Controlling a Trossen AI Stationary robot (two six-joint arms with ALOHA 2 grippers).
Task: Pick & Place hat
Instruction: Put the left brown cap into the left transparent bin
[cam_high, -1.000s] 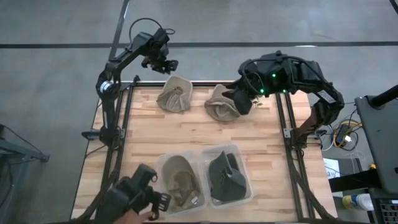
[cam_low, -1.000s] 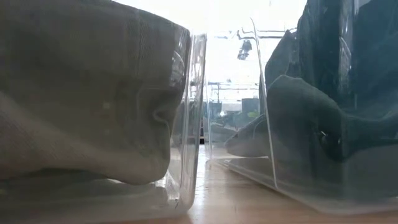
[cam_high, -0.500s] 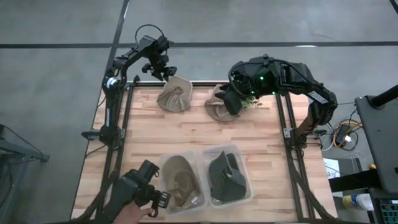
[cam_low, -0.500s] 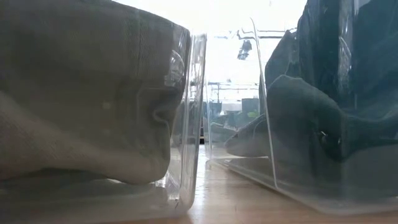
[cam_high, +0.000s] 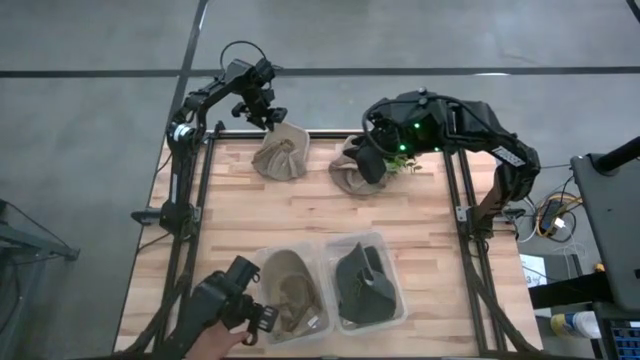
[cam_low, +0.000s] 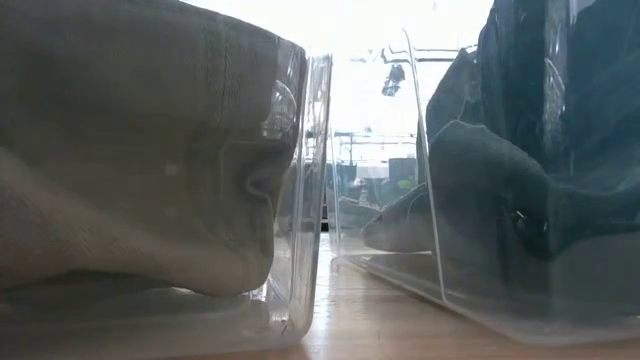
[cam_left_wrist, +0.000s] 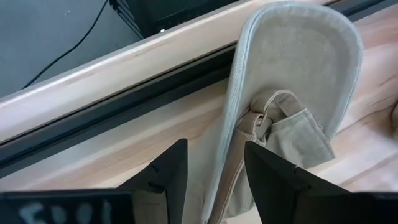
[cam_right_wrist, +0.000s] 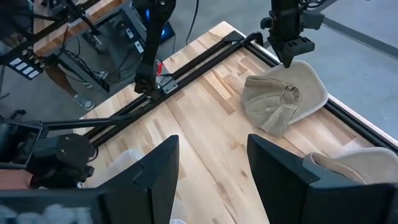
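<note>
Two beige hats lie crown-down near the table's far edge. My left gripper (cam_high: 268, 118) is open above the left hat (cam_high: 282, 155), pointing steeply down. In the left wrist view its fingers (cam_left_wrist: 216, 180) stand either side of the rim of the brim (cam_left_wrist: 298, 68), with gaps showing. My right gripper (cam_high: 372, 165) is open, well above the second hat (cam_high: 348, 180). Its wrist view (cam_right_wrist: 214, 180) looks across at the left hat (cam_right_wrist: 283, 99).
Two clear bins stand at the near edge: one (cam_high: 262, 265) holds a beige hat (cam_high: 290, 290), the other (cam_high: 392, 250) a dark hat (cam_high: 365, 285). A person's hand (cam_high: 215, 348) holds a black device (cam_high: 235, 300) at the near left. Bare wood lies mid-table.
My left gripper has come down toward the left hat and a little toward the near edge, ending over its brim. My right gripper has shifted slightly toward the table's left, above the second hat. Both hats have stayed put.
</note>
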